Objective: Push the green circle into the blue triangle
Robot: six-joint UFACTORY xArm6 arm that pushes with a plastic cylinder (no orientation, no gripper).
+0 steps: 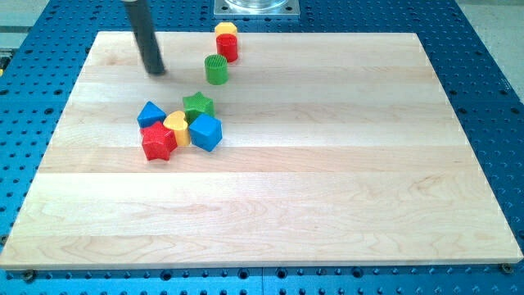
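Observation:
The green circle stands upright on the wooden board, near the view's top, left of centre. The blue triangle lies lower left of it, at the left end of a cluster of blocks. My tip rests on the board to the left of the green circle, about a block's width and a half away, and above the blue triangle. The rod rises out of the view's top.
A red cylinder with a yellow block behind it stands just above the green circle. The cluster also holds a green star, a yellow heart, a red star and a blue cube.

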